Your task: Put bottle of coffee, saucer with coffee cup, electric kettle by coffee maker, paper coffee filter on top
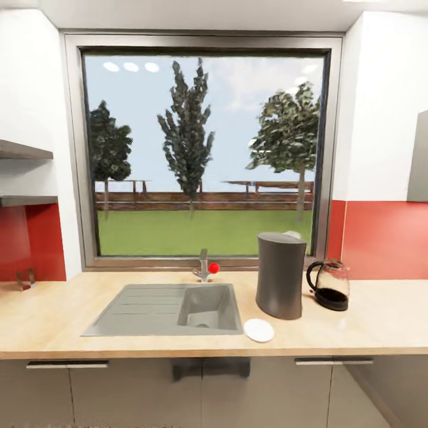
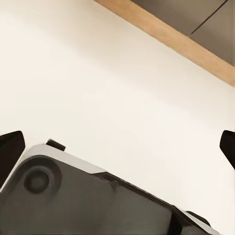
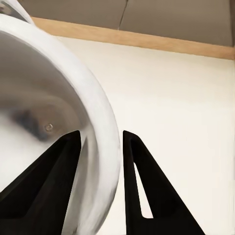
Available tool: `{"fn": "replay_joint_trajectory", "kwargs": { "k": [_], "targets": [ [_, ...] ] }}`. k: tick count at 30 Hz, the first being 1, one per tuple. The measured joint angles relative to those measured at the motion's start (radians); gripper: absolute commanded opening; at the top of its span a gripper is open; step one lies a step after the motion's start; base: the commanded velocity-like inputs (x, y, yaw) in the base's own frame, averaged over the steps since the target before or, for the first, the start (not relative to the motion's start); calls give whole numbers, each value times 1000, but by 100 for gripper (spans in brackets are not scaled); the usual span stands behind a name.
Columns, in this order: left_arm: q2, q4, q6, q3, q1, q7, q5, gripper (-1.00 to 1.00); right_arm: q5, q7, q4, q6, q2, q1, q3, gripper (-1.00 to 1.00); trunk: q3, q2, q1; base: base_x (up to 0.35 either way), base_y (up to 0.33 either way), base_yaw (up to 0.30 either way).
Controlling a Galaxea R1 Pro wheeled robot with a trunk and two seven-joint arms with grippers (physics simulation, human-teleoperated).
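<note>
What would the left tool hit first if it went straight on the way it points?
Likely the pale floor: the open left tool points at it with nothing between, though depth is unclear.

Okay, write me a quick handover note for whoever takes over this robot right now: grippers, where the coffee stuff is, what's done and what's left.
Right gripper: shut on the wall of a white cup, held low in front of the cabinets.
Left gripper: open, empty.
On the countertop: coffee maker right of the sink; saucer at its front left, bare; kettle on its right.
Something pale shows behind the maker's top; whether it is the filter I cannot tell.
Done: maker, saucer and kettle placed.
Left: set the cup on the saucer, fetch the coffee bottle, check the filter.
</note>
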Motion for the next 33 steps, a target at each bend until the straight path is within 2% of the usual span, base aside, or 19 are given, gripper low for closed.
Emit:
{"fn": "replay_joint_trajectory", "kwargs": {
  "k": [6,15,33],
  "targets": [
    [-1,0,-27,0,0,0,0,100,-1,1,0,-11,-1,0,0,-100,0,0,0,0,-326,275],
    [0,0,-33,0,0,0,0,100,-1,2,0,-18,-1,0,0,-100,0,0,0,-62,-309,256],
    [1,0,-28,-7,0,0,0,100,8,14,0,-2,4,0,8,-100,0,0,0,-253,-218,20]
  ]
}}
